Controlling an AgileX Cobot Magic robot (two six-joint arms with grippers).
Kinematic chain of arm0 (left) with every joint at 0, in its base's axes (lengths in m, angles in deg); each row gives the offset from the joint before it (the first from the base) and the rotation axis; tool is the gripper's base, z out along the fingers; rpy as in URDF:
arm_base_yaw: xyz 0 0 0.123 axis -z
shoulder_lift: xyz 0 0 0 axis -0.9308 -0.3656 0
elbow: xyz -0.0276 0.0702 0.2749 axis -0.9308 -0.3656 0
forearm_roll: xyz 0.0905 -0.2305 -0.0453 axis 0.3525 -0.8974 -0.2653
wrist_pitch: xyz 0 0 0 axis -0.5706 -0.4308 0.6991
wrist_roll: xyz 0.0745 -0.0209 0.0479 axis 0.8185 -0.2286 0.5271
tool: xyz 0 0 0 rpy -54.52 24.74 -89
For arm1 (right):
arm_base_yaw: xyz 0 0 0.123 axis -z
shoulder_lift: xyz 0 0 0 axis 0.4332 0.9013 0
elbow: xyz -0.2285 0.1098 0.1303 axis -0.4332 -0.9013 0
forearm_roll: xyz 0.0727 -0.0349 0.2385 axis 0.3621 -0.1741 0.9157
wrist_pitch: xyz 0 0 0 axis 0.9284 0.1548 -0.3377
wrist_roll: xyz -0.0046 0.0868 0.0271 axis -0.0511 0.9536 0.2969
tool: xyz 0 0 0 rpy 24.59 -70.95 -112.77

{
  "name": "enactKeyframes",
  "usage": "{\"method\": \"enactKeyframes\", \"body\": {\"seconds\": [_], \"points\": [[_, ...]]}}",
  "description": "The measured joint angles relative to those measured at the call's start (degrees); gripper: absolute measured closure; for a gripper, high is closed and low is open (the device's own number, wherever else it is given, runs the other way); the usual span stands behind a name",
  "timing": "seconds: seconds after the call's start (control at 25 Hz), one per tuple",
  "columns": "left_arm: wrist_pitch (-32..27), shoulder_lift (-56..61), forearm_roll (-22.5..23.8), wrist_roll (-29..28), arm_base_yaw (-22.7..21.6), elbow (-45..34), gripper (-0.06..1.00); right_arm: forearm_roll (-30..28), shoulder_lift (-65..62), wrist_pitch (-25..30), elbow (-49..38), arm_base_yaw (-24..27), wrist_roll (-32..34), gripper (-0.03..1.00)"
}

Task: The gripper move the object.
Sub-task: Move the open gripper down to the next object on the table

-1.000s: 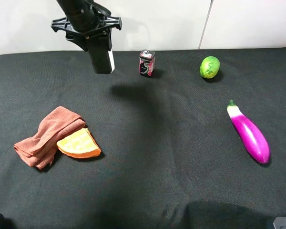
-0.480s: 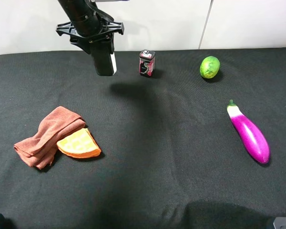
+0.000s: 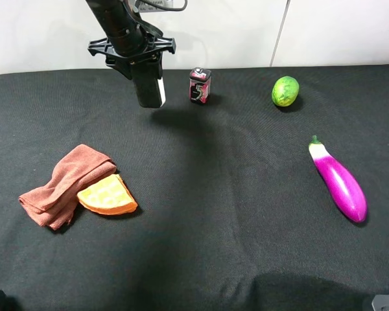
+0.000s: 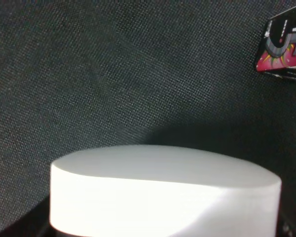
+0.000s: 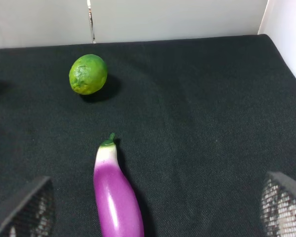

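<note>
My left gripper is shut on the whiteboard eraser, which hangs on end above the back of the black table, its white base edge facing right. It is just left of the small red-black tin. In the left wrist view the eraser's white base fills the lower part and the tin shows at the edge; the fingers are hidden. My right gripper is open and empty, high above the table near the purple eggplant.
A green lime sits at the back right and the eggplant lies at the right. A folded brown cloth and an orange waffle-like wedge lie at the left. A white wall rises behind the table.
My left gripper has carried the eraser to the right and slightly down, closer to the tin. Nothing else has moved.
</note>
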Motion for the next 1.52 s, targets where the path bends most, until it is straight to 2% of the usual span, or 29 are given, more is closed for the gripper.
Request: {"method": "enactKeyframes", "body": {"seconds": [0.8, 1.08, 1.52], "points": [[3.2, -1.4, 0.0, 1.6, 0.0, 0.0, 0.29, 0.0, 0.0, 0.0, 0.0, 0.0, 0.0, 0.34], [3.6, -2.8, -2.0, 3.2, 0.0, 0.0, 0.29, 0.0, 0.0, 0.0, 0.0, 0.0, 0.0, 0.34], [4.2, -3.5, -2.2, 3.3, 0.0, 0.0, 0.29, 0.0, 0.0, 0.0, 0.0, 0.0, 0.0, 0.34]]}}
